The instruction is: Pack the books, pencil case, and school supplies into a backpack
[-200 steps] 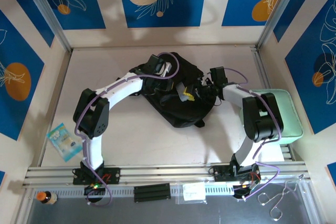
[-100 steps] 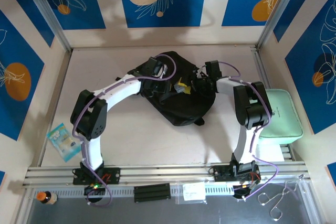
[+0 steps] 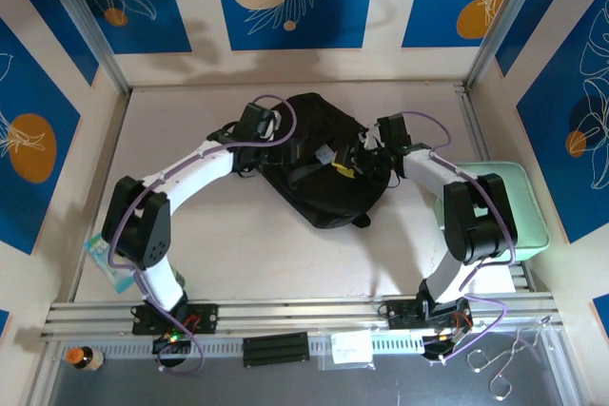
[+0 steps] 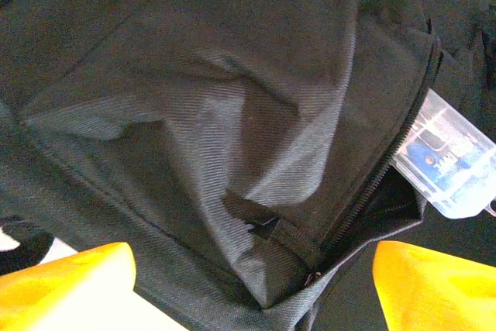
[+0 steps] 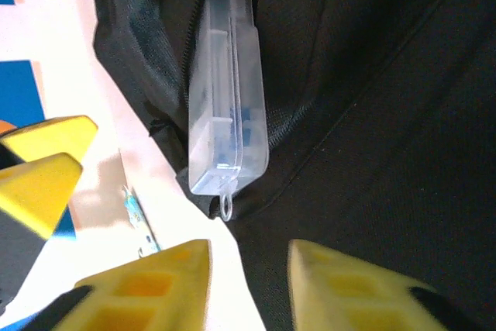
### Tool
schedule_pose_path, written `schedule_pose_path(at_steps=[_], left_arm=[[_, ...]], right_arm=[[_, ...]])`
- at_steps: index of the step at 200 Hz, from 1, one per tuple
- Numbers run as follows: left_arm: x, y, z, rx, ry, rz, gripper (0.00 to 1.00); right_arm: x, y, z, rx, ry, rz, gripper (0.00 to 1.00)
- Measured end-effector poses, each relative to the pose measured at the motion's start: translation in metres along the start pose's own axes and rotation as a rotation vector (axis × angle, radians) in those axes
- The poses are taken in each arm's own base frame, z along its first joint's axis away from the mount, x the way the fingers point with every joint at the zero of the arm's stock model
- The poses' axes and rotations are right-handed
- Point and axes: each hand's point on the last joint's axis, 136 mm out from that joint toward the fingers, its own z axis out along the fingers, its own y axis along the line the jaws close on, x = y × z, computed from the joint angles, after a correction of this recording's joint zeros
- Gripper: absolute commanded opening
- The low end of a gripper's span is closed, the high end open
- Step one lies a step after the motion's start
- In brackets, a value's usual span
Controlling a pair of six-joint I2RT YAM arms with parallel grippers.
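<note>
The black backpack point(image 3: 324, 187) lies mid-table with its zip open. A clear plastic supply case point(image 3: 328, 154) sticks halfway out of that opening point(image 4: 446, 160) point(image 5: 229, 114). My left gripper point(image 3: 285, 145) hovers over the backpack's left side. Its yellow fingers point(image 4: 70, 284) stand wide apart above the fabric point(image 4: 194, 75), so it is open point(image 4: 252, 284). My right gripper point(image 3: 347, 166) sits just short of the case's looped end, open point(image 5: 248, 284) with nothing between its fingers point(image 5: 147, 284). The books are out of view.
A mint green box point(image 3: 519, 206) stands at the right edge beside my right arm. A blue-white packet point(image 3: 114, 256) lies at the near left. A small bottle point(image 3: 84, 358) and a clear bag point(image 3: 350, 349) sit beyond the front rail.
My left gripper opened wide and shifted a little to the left over the backpack. My right gripper pushed toward the case, then backed off a little and narrowed.
</note>
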Motion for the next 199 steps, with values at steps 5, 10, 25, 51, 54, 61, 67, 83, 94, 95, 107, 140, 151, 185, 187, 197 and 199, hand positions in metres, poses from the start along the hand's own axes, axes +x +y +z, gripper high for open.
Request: schedule_pose_path(at_steps=[5,10,25,51,54,61,67,83,94,95,107,140,151,185,187,197,199], left_arm=[[0.0,0.002,-0.001,-0.001,-0.004,-0.004,0.89],[0.0,0.004,-0.002,-0.003,-0.009,-0.013,0.91],[0.002,0.01,-0.004,-0.008,-0.019,-0.019,0.96],[0.005,0.017,-0.008,-0.011,-0.034,-0.033,1.0],[0.006,0.018,-0.008,-0.011,-0.034,-0.034,1.0],[0.008,0.019,-0.009,-0.011,-0.036,-0.036,1.0],[0.009,0.02,-0.01,-0.011,-0.036,-0.038,1.0],[0.01,0.021,-0.009,-0.006,-0.04,-0.054,0.99],[0.013,0.021,-0.008,0.001,-0.038,-0.066,0.98],[0.013,0.021,-0.008,0.003,-0.038,-0.068,0.98],[0.016,0.021,-0.006,0.014,-0.033,-0.086,0.97],[0.026,0.022,-0.001,0.039,-0.007,-0.136,0.94],[0.024,0.022,-0.001,0.049,-0.009,-0.153,0.93],[0.016,0.031,-0.001,0.067,-0.029,-0.214,0.93],[0.016,0.032,-0.001,0.066,-0.031,-0.217,0.92],[0.017,0.037,0.001,0.066,-0.032,-0.24,0.93],[0.017,0.039,0.001,0.065,-0.032,-0.246,0.93]], right_arm=[[-0.001,0.0,0.002,0.008,0.001,-0.006,0.23],[-0.003,0.001,0.005,0.016,0.0,-0.008,0.21],[-0.012,0.004,0.013,0.03,-0.004,-0.026,0.17],[-0.031,0.004,0.03,0.039,-0.019,-0.033,0.11],[-0.032,0.003,0.032,0.04,-0.018,-0.032,0.11],[-0.037,0.001,0.037,0.044,-0.019,-0.028,0.1],[-0.041,-0.001,0.042,0.045,-0.02,-0.025,0.1],[-0.05,-0.005,0.054,0.046,-0.017,-0.012,0.1],[-0.052,-0.006,0.061,0.044,-0.012,-0.007,0.1],[-0.052,-0.006,0.062,0.044,-0.011,-0.006,0.1],[-0.053,-0.006,0.066,0.037,-0.006,-0.003,0.12],[-0.052,-0.001,0.068,0.027,-0.006,-0.042,0.2],[-0.051,0.001,0.067,0.029,-0.01,-0.07,0.23],[-0.038,0.007,0.044,0.077,-0.044,-0.181,0.37],[-0.037,0.007,0.042,0.082,-0.048,-0.186,0.38],[-0.032,0.011,0.032,0.103,-0.061,-0.24,0.43],[-0.03,0.012,0.03,0.109,-0.065,-0.247,0.44]])
